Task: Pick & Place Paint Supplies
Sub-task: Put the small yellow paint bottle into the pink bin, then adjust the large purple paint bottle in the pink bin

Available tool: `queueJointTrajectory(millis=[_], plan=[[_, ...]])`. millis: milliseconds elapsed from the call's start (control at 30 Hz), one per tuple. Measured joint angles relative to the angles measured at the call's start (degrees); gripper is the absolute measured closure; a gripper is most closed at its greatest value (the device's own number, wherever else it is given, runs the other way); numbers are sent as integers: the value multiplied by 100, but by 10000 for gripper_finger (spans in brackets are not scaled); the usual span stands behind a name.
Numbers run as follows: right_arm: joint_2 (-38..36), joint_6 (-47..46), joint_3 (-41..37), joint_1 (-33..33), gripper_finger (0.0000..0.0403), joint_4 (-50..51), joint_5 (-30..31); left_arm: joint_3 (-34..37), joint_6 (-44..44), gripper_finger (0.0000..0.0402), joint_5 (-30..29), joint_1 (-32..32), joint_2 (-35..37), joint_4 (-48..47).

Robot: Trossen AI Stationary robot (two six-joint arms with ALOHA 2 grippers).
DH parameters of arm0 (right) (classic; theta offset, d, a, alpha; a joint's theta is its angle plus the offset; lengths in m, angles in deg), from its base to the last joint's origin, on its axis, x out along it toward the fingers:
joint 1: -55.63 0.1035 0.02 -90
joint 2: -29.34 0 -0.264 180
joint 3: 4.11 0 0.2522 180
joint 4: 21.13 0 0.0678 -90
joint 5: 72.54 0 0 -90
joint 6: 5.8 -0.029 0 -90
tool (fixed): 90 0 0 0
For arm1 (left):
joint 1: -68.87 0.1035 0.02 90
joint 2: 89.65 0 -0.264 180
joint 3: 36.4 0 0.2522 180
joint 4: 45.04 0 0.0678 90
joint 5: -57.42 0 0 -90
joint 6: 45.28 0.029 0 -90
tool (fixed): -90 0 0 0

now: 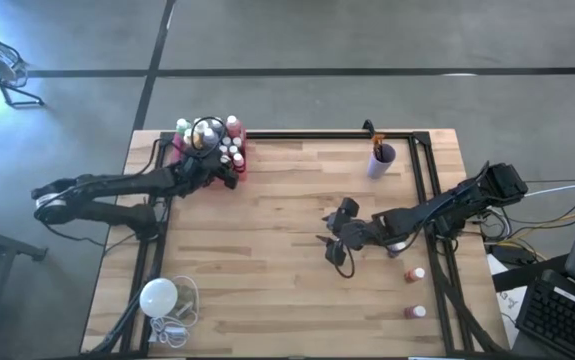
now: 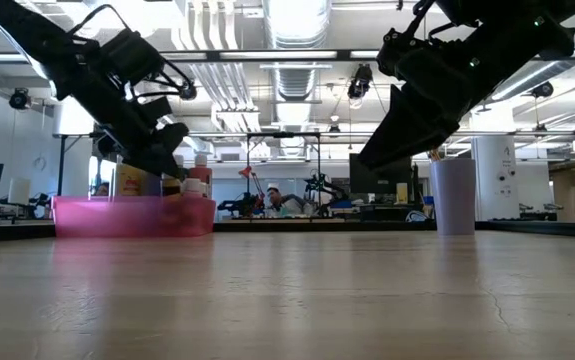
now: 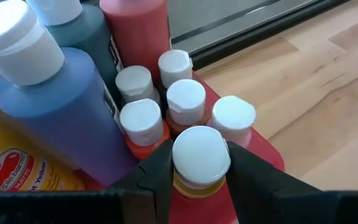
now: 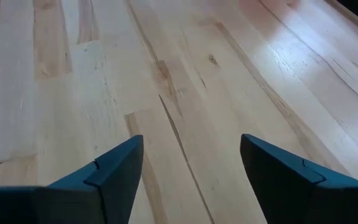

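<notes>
Most bottles sit in our pink tray [image 1: 180,152]; left fingers [image 3: 160,177] clamp one small bottle [image 3: 200,163] there, right fingers [image 4: 113,171] apart, three bottles [image 1: 414,273] left on the surface [image 1: 287,250]

This is a robotics lab set in a large open industrial or office-type hall. The low view shows an exposed ceiling [image 2: 287,60] with bare ducts, pipes and long strip lights, and white columns [image 2: 497,180] standing on an open floor. Behind the table stand benches with monitors [image 2: 377,180] and other equipment, with a person [image 2: 275,198] seated among them. From above, the butcher-block table [image 1: 287,260] sits on a polished grey concrete floor [image 1: 367,40] marked with dark lines. A black metal frame [image 1: 427,180] borders the tabletop, loose cables [image 1: 557,200] trail off its right side, and a computer keyboard [image 1: 567,315] lies at the lower right corner.
</notes>
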Motion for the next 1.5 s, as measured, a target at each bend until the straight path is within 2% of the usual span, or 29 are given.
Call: queueJointTrajectory(millis=[467,667,1200,1333,1500], plan=[[0,0,-2,0,163,-2,-1,0,110,275,25,153,-644,459],[0,22,-2,-2,152,0,1,-5,98,270,40,223,-765,537],[0,22,-2,-2,107,0,0,-7,120,211,134,225,-720,508],[0,22,-2,-2,100,0,-1,-7,155,197,134,225,-521,508],[0,23,-2,-2,95,0,-1,-114,194,197,284,225,-76,463]])
